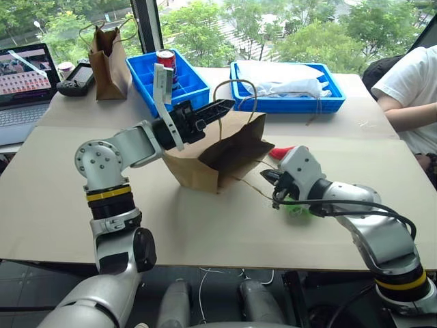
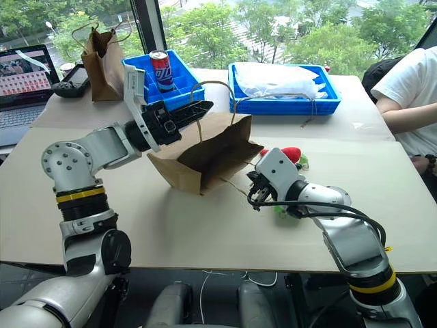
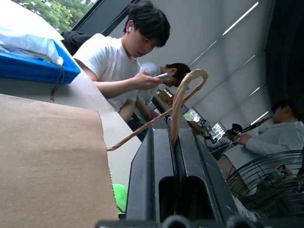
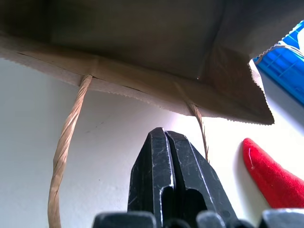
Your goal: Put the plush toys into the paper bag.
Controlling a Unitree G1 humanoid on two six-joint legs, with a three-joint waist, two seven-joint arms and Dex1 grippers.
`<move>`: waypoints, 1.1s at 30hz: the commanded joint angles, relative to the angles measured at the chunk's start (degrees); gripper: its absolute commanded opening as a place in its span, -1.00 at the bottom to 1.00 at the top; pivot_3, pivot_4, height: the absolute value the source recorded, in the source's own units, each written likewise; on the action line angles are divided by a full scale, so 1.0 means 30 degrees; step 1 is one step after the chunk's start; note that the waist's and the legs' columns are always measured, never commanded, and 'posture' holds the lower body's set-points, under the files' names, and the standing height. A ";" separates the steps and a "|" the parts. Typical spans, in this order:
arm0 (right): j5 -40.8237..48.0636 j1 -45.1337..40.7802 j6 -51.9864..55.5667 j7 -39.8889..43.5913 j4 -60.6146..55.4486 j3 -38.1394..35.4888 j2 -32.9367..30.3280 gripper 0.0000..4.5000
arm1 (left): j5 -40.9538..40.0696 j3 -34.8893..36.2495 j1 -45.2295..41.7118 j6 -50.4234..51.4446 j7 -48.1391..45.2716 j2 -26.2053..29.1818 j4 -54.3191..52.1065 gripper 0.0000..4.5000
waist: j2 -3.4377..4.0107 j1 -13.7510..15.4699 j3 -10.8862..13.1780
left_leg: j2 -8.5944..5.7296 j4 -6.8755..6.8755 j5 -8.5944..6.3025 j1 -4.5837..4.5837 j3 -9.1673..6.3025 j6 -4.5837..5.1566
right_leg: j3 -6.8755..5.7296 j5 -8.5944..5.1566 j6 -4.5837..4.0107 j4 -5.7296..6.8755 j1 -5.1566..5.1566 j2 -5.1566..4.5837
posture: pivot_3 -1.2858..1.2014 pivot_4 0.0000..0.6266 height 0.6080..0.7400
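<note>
Paper bag [image 1: 218, 154]: lay tipped on its side at the middle of the desk [image 1: 205, 225], mouth turned toward the robot's right side; dark inside in view; one twisted loop handle lifted above it, the other loop trailing over the desk from the mouth's lower edge.
Left gripper [image 1: 220, 108]: held above the paper bag's upper edge, arm bent up from the elbow, forearm slanting up and toward the robot's right; jaws together, clamped on the paper bag's upper loop handle [image 3: 183, 95], which arched past the fingertips in the left wrist view.
Right gripper [image 2: 254, 195]: hovered just off the paper bag's mouth, forearm lying low across the desk from the robot's right, wrist angled toward the mouth; jaws pressed together on nothing, black fingers [image 4: 166, 166] pointed between the strands of the lower handle [image 4: 66, 142].
Red chili pepper [image 2: 292, 154]: lay on the desk outside the paper bag, just past the right wrist, close to the mouth.
Green ball [image 1: 298, 208]: on the desk outside the paper bag, partly hidden under the right forearm.
Blue trays [image 1: 287, 104]: behind the paper bag on the desk.
Person [image 1: 416, 89]: seated at the desk's edge, well apart from the paper bag.
</note>
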 commanded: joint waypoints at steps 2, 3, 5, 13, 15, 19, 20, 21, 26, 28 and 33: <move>0.1623 -0.0114 0.1148 0.0668 -0.0656 -0.5073 -0.1862 -0.99 | -0.1053 -0.0317 -0.0002 0.0318 0.0034 0.0488 -0.0770 -1.00 | 0.0003 0.0118 0.0002 | -0.0010 0.0003 0.0000 -0.0003 0.0001 0.0000 | 0.0001 0.0001 0.0000 -0.0003 0.0005 -0.0011 | 0.03 -0.52 0.73; 0.1660 -0.0013 0.1211 0.0842 -0.0363 -0.5750 -0.2531 -0.99 | -0.1177 -0.0384 0.0018 0.0377 0.0064 0.0548 -0.0775 -1.00 | 0.0004 0.0217 0.0003 | -0.0022 0.0005 0.0000 -0.0004 0.0002 0.0000 | 0.0001 0.0000 0.0001 -0.0013 0.0012 -0.0023 | 0.03 -0.52 0.73; 0.1691 0.0139 0.1305 0.0882 0.0752 -0.7140 -0.3591 -0.99 | -0.1455 -0.0635 0.0083 0.0647 -0.0009 0.0670 -0.0823 -1.00 | 0.0004 0.0328 0.0003 | -0.0025 0.0002 0.0000 -0.0003 0.0002 0.0000 | -0.0003 0.0001 0.0001 -0.0057 0.0030 -0.0027 | 0.03 -0.52 0.73; 0.2103 0.2465 0.1989 0.1480 0.2649 -0.6280 -0.4364 -0.20 | -0.1288 -0.1639 -0.0144 0.0688 -0.0825 0.1450 -0.0503 -1.00 | 0.0005 0.0374 0.0002 | -0.0026 -0.0035 0.0000 -0.0001 0.0010 0.0000 | 0.0005 0.0001 0.0000 -0.0102 0.0030 -0.0026 | 0.03 -0.52 0.73; 0.2283 0.2525 0.2134 0.1160 0.2650 -0.5744 -0.3699 0.10 | -0.1306 -0.1872 -0.0066 0.0665 -0.0946 0.1468 -0.0620 -1.00 | 0.0006 0.0316 0.0002 | -0.0024 -0.0045 0.0001 0.0005 0.0010 0.0001 | 0.0011 0.0002 -0.0002 -0.0097 0.0026 -0.0019 | 0.03 -0.52 0.73; 0.1647 0.2542 0.1729 0.0306 0.3344 -0.4808 -0.2832 0.70 | -0.1320 -0.2172 0.0081 0.0558 -0.1000 0.1422 -0.0689 -1.00 | 0.0007 0.0366 0.0003 | -0.0027 -0.0045 0.0007 0.0005 0.0007 -0.0007 | 0.0012 0.0004 -0.0003 -0.0093 0.0023 -0.0018 | 0.03 -0.52 0.73; 0.1497 0.2564 0.1668 0.0105 0.3585 -0.4587 -0.2641 0.81 | -0.1306 -0.2255 0.0119 0.0556 -0.1004 0.1418 -0.0722 -1.00 | 0.0007 0.0397 0.0003 | -0.0028 -0.0044 0.0007 0.0004 0.0008 -0.0007 | 0.0012 0.0004 -0.0002 -0.0097 0.0026 -0.0019 | 0.03 -0.52 0.73; 0.1291 0.2726 0.1597 0.0021 0.3800 -0.4246 -0.2611 0.97 | -0.1311 -0.2339 0.0169 0.0574 -0.1004 0.1400 -0.0776 -1.00 | 0.0007 0.0418 0.0003 | -0.0028 -0.0044 0.0007 0.0004 0.0008 -0.0007 | 0.0012 0.0004 -0.0002 -0.0104 0.0028 -0.0020 | 0.03 -0.52 0.73; 0.0417 0.3558 0.0881 -0.0545 0.4834 -0.3333 -0.2250 0.72 | -0.1368 -0.2562 0.0190 0.0540 -0.1028 0.1330 -0.0872 -1.00 | 0.0009 0.0498 0.0003 | -0.0031 -0.0049 0.0007 0.0001 0.0008 -0.0008 | 0.0007 0.0003 -0.0001 -0.0114 0.0031 -0.0024 | 0.03 -0.52 0.73; 0.0289 0.3803 0.0643 -0.0509 0.4819 -0.3586 -0.2505 0.48 | -0.1323 -0.2590 0.0130 0.0485 -0.1098 0.1399 -0.0770 -1.00 | 0.0009 0.0504 0.0003 | -0.0029 -0.0049 0.0007 0.0002 0.0008 -0.0008 | 0.0008 0.0003 -0.0001 -0.0114 0.0035 -0.0022 | 0.03 -0.52 0.73; 0.0099 0.3810 -0.0497 -0.0379 0.4467 -0.5612 -0.3781 -0.29 | -0.1175 -0.2645 0.0029 0.0258 -0.1180 0.1358 -0.0616 -1.00 | 0.0010 0.0551 0.0004 | -0.0036 -0.0041 0.0009 0.0002 0.0007 -0.0011 | 0.0008 0.0004 0.0001 -0.0112 0.0046 -0.0026 | 0.03 -0.52 0.73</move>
